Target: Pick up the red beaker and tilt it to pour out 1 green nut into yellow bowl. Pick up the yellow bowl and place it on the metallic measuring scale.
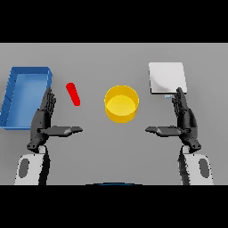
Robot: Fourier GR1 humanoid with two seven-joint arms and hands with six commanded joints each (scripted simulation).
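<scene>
A yellow bowl stands upright at the middle of the grey table, and nothing shows inside it. Left of the bowl is the red beaker, seen as a thin slanted red shape; no green nut is visible. The metallic measuring scale, a pale square plate, rests at the back right. My left hand hovers open at the front left, just below and left of the beaker, thumb pointing inward. My right hand is open at the front right, its fingertips reaching the scale's near edge.
A blue open tray lies at the far left, right beside my left hand's fingers. Bare grey table runs between the two hands in front of the bowl.
</scene>
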